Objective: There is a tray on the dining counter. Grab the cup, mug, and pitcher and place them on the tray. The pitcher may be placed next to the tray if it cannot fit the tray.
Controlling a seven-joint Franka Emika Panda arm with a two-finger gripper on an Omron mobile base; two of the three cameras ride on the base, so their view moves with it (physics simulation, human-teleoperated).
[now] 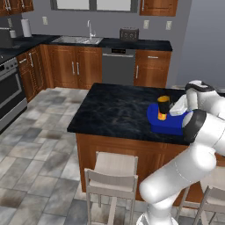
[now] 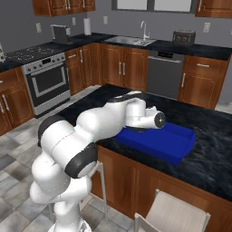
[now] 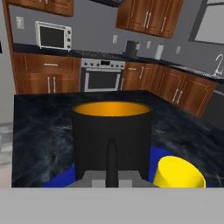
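Mug [image 3: 112, 135] is held tight by the gripper [image 3: 112, 173] just above the tray [image 2: 156, 140], and the cup [image 3: 180, 173] beside it could be knocked over if lowered crookedly.

A home kitchen: wood cabinets [image 1: 74, 66], a steel oven [image 2: 47, 84], sink [image 1: 79, 40], dishwasher [image 1: 117, 66] and toaster [image 1: 129, 34].

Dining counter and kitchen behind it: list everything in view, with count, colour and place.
dining counter: one, black top, wood sides, mid-room
tray: one, blue, on the dining counter
mug: one, black with orange inside, over the tray
cup: one, yellow, beside the mug
stools: two, pale, before the counter
stove: one, steel, side wall
toaster: one, dark, wall counter
sink: one, steel, wall counter
arm: one, white, over the tray
fingers: grey, shut on the mug's handle
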